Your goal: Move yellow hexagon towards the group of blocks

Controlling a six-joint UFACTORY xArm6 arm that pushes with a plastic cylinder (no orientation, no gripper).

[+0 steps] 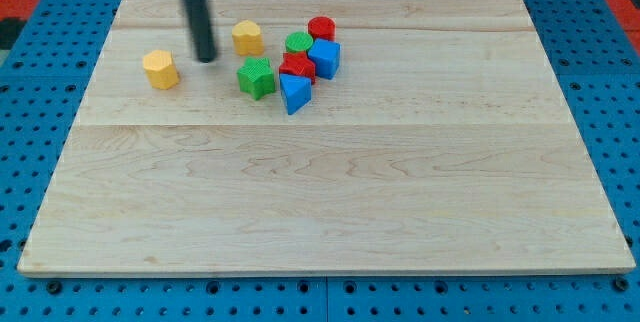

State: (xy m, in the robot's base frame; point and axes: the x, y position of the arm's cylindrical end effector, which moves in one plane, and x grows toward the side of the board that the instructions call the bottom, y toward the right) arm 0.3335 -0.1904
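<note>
A yellow block that looks like a hexagon (160, 68) lies alone at the view's upper left of the wooden board (330, 202). A second yellow block (248, 37) sits to its right, at the left edge of the group; I cannot tell its exact shape. The group holds a green star (256, 77), a blue triangle (293, 93), a red block (297, 67), a blue block (324, 58), a green round block (298, 42) and a red cylinder (321, 29). My tip (206, 60) is moving between the two yellow blocks, touching neither.
The board lies on a blue pegboard surface (40, 82) that surrounds it on all sides. The rod comes down from the view's top edge.
</note>
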